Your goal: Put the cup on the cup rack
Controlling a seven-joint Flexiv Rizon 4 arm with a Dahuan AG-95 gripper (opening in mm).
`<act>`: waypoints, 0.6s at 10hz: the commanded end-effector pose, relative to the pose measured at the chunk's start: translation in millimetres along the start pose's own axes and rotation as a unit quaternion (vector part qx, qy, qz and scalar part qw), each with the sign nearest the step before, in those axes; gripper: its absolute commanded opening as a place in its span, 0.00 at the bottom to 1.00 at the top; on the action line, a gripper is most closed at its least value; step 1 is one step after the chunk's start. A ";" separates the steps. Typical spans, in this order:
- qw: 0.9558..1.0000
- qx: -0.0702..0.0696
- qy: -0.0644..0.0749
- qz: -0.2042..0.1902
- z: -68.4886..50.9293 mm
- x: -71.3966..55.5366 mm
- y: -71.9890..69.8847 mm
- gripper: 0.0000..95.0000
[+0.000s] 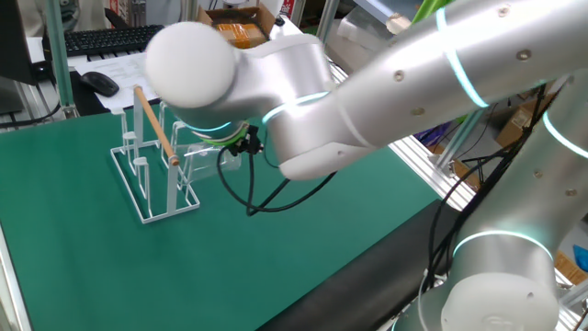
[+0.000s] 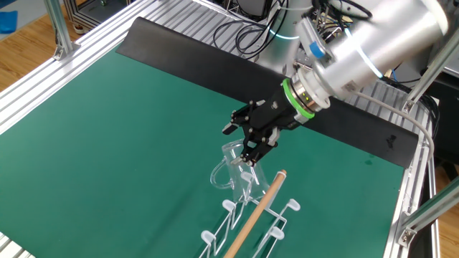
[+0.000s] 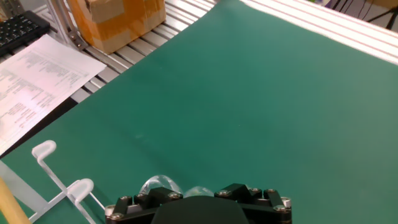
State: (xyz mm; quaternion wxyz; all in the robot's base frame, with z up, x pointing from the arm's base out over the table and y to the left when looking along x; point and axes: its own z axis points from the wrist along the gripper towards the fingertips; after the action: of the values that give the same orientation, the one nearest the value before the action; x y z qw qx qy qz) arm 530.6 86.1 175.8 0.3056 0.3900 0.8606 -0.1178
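Observation:
The cup [image 2: 231, 163] is a small clear glass mug, tilted, with its handle to the left, hanging at the near end of the cup rack [image 2: 251, 218]. My gripper [image 2: 251, 152] comes down on it from above, its black fingers on either side of the glass and shut on it. In one fixed view the cup [image 1: 204, 158] shows beside the rack's wooden rod [image 1: 156, 124], and the arm hides the fingers. The hand view shows only curved glass [image 3: 158, 184] just past the black gripper body, plus two white pegs [image 3: 81, 186].
The white wire rack [image 1: 152, 195] stands on the green mat. A cardboard box [image 3: 115, 22] and printed papers [image 3: 37, 74] lie beyond the mat's edge. A keyboard [image 1: 110, 39] and mouse [image 1: 99, 83] sit behind the rack. A black strip [image 2: 215, 64] borders the mat.

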 end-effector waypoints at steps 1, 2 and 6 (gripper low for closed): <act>1.000 -0.004 0.000 0.008 1.4 1.8 2.2 0.80; 1.000 -0.008 -0.004 0.008 1.4 1.8 2.2 0.80; 1.000 -0.022 -0.019 0.010 1.4 1.8 2.2 0.80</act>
State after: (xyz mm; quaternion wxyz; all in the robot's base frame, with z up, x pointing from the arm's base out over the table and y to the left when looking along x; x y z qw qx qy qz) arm 531.2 87.3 174.9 0.3327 0.3887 0.8530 -0.1030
